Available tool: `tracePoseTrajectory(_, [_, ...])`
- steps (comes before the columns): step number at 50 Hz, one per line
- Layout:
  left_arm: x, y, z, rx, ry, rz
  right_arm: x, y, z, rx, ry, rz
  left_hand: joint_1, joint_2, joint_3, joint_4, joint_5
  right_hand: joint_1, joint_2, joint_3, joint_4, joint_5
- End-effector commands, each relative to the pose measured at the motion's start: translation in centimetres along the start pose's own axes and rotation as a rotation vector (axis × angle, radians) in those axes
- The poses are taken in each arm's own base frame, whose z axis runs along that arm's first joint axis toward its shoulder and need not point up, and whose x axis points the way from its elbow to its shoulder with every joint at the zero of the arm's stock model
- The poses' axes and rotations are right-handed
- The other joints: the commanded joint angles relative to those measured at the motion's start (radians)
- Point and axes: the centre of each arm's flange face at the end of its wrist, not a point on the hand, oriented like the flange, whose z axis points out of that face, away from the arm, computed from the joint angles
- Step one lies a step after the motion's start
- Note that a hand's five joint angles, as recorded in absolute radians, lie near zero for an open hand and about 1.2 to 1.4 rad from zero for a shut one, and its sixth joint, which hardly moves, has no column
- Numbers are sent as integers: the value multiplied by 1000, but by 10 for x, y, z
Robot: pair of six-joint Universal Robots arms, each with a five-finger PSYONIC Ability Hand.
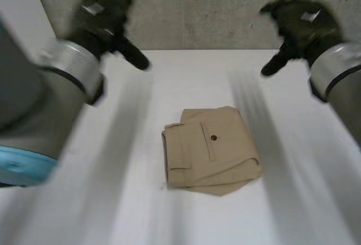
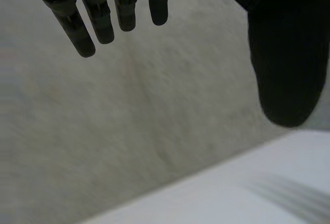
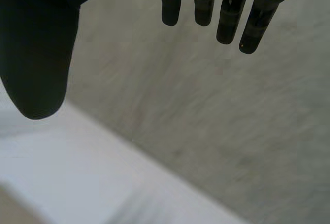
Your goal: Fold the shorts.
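The tan shorts [image 1: 211, 150] lie folded into a small bundle at the middle of the white table [image 1: 113, 200], a back pocket with a button facing up. My left hand [image 1: 107, 19] is raised above the table's far left, well apart from the shorts. In the left wrist view its fingers [image 2: 98, 17] are straight and its thumb [image 2: 283, 64] stands apart, holding nothing. My right hand [image 1: 302, 25] is raised above the far right, also clear of the shorts. In its own wrist view the fingers [image 3: 227, 12] are straight, the thumb [image 3: 36, 64] spread, nothing held.
A grey wall [image 1: 214, 13] rises right behind the table's far edge [image 1: 214, 49]; both wrist views look at this wall [image 2: 129, 131] and a strip of table [image 3: 67, 182].
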Motion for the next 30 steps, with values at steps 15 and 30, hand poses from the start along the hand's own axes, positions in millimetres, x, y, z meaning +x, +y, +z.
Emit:
tracePoseTrajectory(15, [-68,-36,-13,-83,-96,17,27,-42,-21,16,144,-17,-9,-26,-40,-31,-47,-5,-29,-34,-58,-64])
tracePoseTrajectory(30, [-73,-15,-9,-120,-108,21,19,-20,-23,-29,111,-22,-9,-26,-40,-31,-47,-5,-29,-34,-58,-64])
